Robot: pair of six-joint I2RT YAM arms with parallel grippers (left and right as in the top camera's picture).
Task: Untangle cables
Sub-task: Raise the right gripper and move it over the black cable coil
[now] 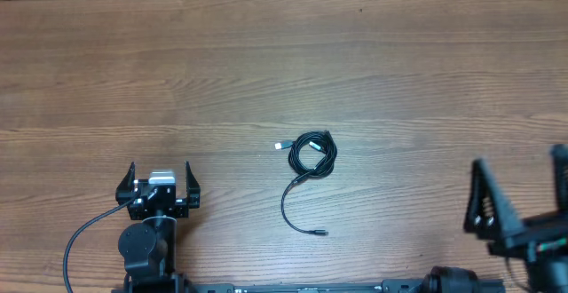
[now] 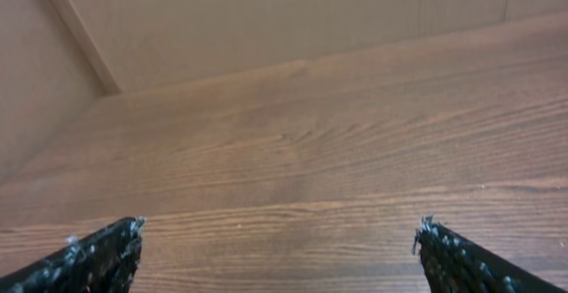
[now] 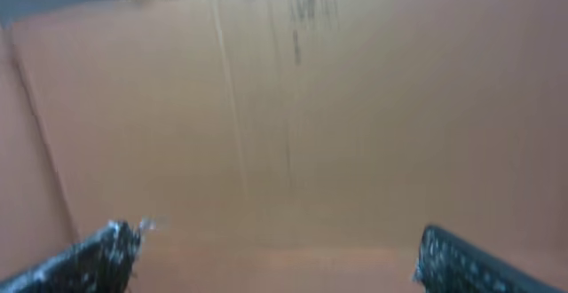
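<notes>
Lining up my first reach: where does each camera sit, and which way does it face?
Overhead: above the table, looking straight down at the cables; left gripper and right gripper show.
Left wrist: behind its open fingers, facing along the table.
Right wrist: behind its open fingers, blurred, facing a brown panel.
Shared: overhead and left wrist see the table.

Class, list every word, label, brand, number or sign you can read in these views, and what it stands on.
None readable. The brown wooden table, the thin black coiled cables, the black left gripper and the black right gripper show no text; the white patch on the left gripper is too small to read.
</notes>
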